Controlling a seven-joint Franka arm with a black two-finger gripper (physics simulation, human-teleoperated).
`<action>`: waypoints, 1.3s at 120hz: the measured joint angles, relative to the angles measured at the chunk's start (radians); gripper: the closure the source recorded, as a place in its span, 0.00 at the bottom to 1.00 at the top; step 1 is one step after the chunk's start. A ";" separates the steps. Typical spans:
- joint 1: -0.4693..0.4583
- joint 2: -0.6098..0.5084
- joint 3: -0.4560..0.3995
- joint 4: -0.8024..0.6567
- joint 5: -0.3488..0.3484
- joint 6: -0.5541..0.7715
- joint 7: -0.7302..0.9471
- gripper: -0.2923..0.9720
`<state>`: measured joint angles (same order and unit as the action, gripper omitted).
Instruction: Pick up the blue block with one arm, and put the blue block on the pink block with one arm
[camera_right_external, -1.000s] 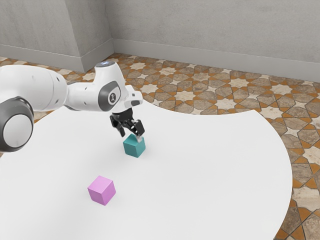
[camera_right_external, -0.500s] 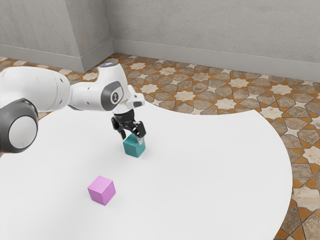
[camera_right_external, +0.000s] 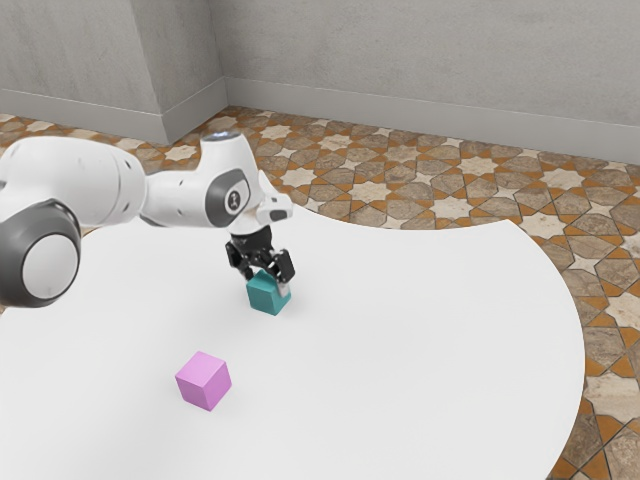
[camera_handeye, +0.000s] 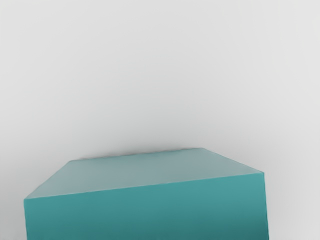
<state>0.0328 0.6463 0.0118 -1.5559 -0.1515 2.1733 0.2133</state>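
Two blocks rest on the white surface (camera_right_external: 430, 350), well apart from each other. The blue block (camera_right_external: 266, 296), really a teal shade, sits toward the middle of the surface. The pink block (camera_right_external: 203, 380) lies nearer the camera and toward the exterior view's left.

The gripper (camera_right_external: 266, 282) is low over the blue block, its black fingers spread to either side of the block's upper part. They look parted rather than pressed against the faces, so I judge it open and not yet grasping. In the wrist view the blue block (camera_handeye: 150, 200) looms just under the hand, flat on the surface (camera_handeye: 160, 75).

The task looks barely begun. The approach seems done, but the grasp, the lift, the carry to the pink block and the placing on top all remain. The pink block's top is bare.
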 joint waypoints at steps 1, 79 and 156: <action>0.000 0.000 0.000 0.000 0.000 0.000 0.000 0.25; -0.003 0.014 0.000 0.006 -0.009 0.001 -0.010 0.46; -0.051 -0.573 0.022 -0.665 0.109 0.090 -0.086 0.53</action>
<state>-0.0186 0.0730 0.0337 -2.2211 -0.0421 2.2628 0.1273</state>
